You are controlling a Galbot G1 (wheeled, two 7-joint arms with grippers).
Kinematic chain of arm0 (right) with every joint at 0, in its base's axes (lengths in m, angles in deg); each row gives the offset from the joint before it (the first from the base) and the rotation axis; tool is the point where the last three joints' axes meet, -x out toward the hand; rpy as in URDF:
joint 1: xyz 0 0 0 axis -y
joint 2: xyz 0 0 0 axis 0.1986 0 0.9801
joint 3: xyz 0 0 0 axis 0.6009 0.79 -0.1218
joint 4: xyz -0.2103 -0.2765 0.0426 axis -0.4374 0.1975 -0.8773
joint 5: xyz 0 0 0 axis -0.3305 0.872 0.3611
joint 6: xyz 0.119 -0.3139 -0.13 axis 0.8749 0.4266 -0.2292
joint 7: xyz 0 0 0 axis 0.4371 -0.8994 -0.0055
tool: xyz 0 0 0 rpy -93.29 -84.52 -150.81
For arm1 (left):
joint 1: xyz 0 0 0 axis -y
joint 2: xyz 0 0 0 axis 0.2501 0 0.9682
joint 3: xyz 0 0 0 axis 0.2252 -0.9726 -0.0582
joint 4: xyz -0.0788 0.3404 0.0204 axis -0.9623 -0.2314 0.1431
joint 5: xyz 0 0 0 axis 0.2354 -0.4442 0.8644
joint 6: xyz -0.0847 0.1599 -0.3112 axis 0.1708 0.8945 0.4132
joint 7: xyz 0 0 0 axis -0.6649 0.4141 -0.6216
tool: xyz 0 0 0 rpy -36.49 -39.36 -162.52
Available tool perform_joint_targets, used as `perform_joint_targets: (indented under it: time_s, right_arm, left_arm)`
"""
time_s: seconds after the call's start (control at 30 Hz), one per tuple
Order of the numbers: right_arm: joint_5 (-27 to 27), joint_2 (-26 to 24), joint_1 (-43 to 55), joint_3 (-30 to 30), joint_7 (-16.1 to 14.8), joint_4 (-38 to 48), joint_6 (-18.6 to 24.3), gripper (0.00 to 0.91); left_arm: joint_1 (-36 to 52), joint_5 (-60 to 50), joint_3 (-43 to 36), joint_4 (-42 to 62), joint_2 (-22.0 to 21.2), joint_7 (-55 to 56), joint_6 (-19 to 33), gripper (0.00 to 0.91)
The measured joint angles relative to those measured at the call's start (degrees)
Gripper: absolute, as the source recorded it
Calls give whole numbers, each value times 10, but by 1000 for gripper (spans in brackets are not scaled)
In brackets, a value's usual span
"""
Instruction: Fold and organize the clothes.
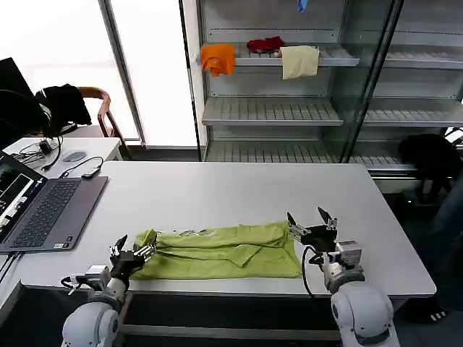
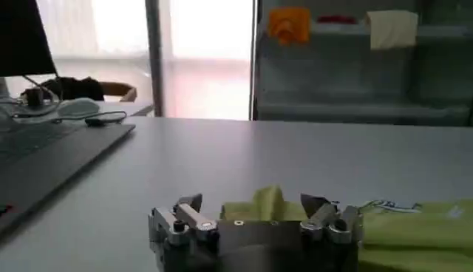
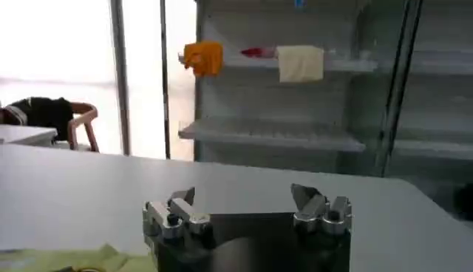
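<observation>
Two grippers are hovering low over the table's near edge: the left gripper (image 1: 131,249) is spreading wide and empty at the T-shirt's (image 1: 224,251) left end, the right gripper (image 1: 311,220) likewise at its right end. The lime-green shirt is lying crumpled between them, long axis along that edge, each end nearest its own arm. The left wrist view is showing fabric (image 2: 414,225) just beyond its fingertips (image 2: 191,202); the right wrist view is showing the shirt's corner (image 3: 66,259) off to one side.
</observation>
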Motion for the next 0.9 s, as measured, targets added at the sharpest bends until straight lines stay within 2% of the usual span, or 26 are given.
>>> perform_joint_targets:
  time_s: [0.2,0.23,0.33,0.37,0.43,0.47,0.53,0.9]
  right_arm:
    - [-26,-1,5,-2,-1,-4,0,907]
    - [-29,-1,6,-2,-1,-4,-1,907]
    - [-36,-1,9,-1,0,-5,-1,907]
    - [-38,-1,9,-1,1,-5,-1,907]
    - [-41,1,10,0,2,-6,-2,907]
    - [-42,2,10,0,3,-6,-2,907]
    - [-43,3,9,1,4,-6,-1,907]
    - [-49,6,3,-4,10,-15,6,907]
  left_arm:
    - [-8,-1,0,8,-12,24,16,907]
    - [-10,-1,0,8,-13,27,17,867]
    - [-15,-2,0,9,-17,32,21,464]
    - [-16,-2,-1,9,-17,34,22,433]
    - [-19,-2,-3,9,-20,35,23,302]
    - [-19,-2,-4,8,-22,36,23,141]
    - [-21,-2,-7,6,-24,36,21,10]
    - [-18,4,-18,1,-36,36,-8,10]
